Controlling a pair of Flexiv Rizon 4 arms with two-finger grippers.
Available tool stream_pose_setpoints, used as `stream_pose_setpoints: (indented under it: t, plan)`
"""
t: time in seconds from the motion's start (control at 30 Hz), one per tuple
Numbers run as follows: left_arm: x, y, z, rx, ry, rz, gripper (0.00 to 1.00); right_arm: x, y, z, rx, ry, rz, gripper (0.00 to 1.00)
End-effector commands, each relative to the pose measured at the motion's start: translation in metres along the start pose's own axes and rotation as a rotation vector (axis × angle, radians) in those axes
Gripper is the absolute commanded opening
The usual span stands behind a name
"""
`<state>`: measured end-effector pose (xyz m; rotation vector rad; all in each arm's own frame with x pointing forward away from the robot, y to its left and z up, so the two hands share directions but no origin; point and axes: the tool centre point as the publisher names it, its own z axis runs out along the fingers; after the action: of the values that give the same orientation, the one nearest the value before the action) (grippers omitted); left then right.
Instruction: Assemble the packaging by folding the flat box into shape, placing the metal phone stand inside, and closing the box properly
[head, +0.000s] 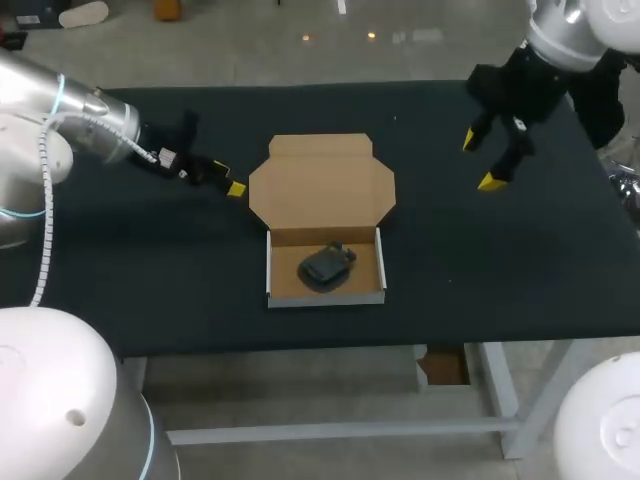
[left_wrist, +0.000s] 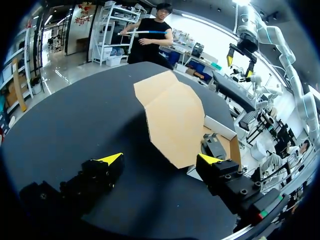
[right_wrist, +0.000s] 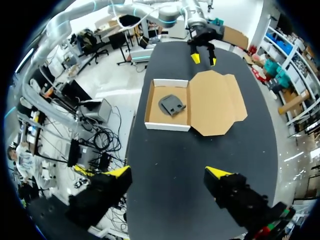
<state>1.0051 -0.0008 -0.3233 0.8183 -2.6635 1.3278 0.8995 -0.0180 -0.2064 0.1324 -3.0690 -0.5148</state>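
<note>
The cardboard box (head: 326, 298) sits mid-table with its tray folded up and its lid (head: 320, 185) lying flat and open behind it. Inside the tray lies the dark metal phone stand (head: 327, 267). My left gripper (head: 227, 178) is open, low over the table just left of the lid. In the left wrist view the lid (left_wrist: 175, 117) lies just ahead of my left gripper (left_wrist: 160, 159), with the stand (left_wrist: 214, 146) beyond it. My right gripper (head: 480, 160) hangs open above the table, right of the box. From my right gripper (right_wrist: 168, 172), the tray (right_wrist: 150, 102), stand (right_wrist: 172, 104) and lid (right_wrist: 215, 107) lie well ahead.
The black table (head: 500, 260) carries only the box. Bare surface lies on both sides of the box and along the front edge.
</note>
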Motion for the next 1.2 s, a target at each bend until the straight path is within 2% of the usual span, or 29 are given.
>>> stream_pose_setpoints:
  t: [0.03,0.3,0.43,0.5,0.63,1.03,1.13,1.2]
  plan:
    - [-0.016,-0.003,0.014,0.013,0.115,-0.001,1.0,-0.01,0.009,-0.004,0.037,0.113,-0.006,1.0]
    - [-0.024,-0.007,0.028,0.014,0.202,-0.008,1.0,-0.029,0.017,-0.003,0.102,0.146,-0.039,1.0]
    - [-0.023,-0.009,0.034,0.008,0.238,-0.003,0.95,-0.035,0.021,-0.002,0.115,0.151,-0.049,1.0]
    - [-0.022,-0.01,0.038,0.008,0.249,0.0,0.87,-0.039,0.023,-0.001,0.124,0.156,-0.053,1.0]
    - [-0.019,-0.009,0.043,0.009,0.276,0.004,0.86,-0.046,0.025,0.0,0.135,0.161,-0.055,1.0]
    - [-0.003,-0.015,0.058,0.011,0.335,0.024,0.67,-0.06,0.03,0.009,0.173,0.173,-0.054,1.0]
    - [0.002,-0.018,0.063,0.0,0.342,0.037,0.65,-0.062,0.032,0.012,0.179,0.174,-0.055,1.0]
    - [0.005,-0.019,0.065,0.002,0.353,0.044,0.5,-0.064,0.033,0.013,0.188,0.174,-0.053,1.0]
